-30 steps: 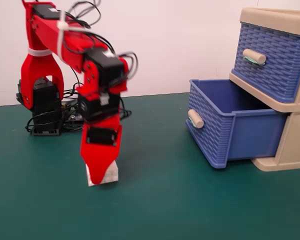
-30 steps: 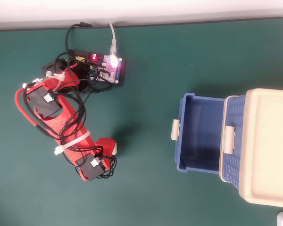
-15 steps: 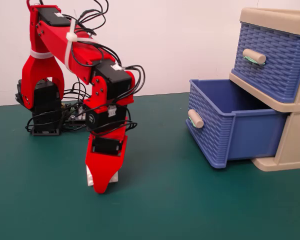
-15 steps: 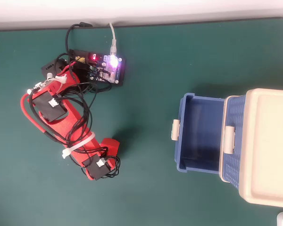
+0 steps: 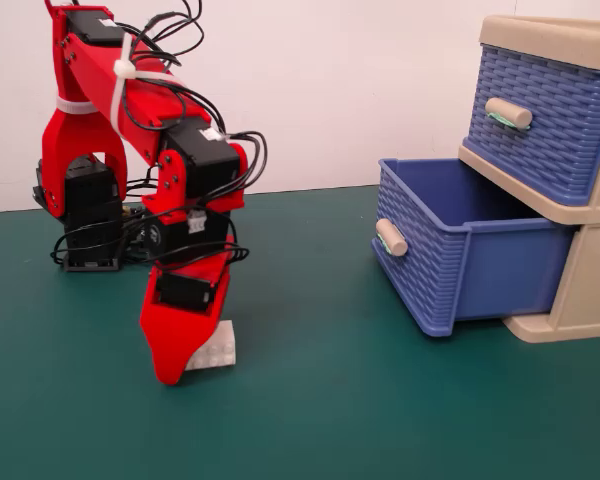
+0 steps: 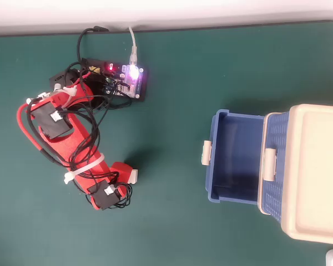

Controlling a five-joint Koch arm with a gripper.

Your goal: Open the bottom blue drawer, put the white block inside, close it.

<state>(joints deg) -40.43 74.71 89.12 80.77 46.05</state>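
The bottom blue drawer (image 5: 425, 275) is pulled out of the beige cabinet (image 5: 592, 270), and its inside looks empty from above (image 6: 215, 180). The white block (image 5: 216, 350) lies on the green mat, far left of the drawer. My red gripper (image 5: 178, 370) points down at the block, with its tip at the mat. Its front jaw covers the block's left side and hides the other jaw. From above, the block (image 6: 134, 176) pokes out beside the gripper (image 6: 126, 173). I cannot tell whether the jaws hold it.
The upper blue drawer (image 5: 540, 130) is closed in the cabinet (image 6: 316, 172). A controller board with lit LEDs (image 6: 127, 77) and loose cables lie by the arm base (image 5: 90, 220). Bare green mat (image 5: 320, 400) lies between the gripper and the drawer.
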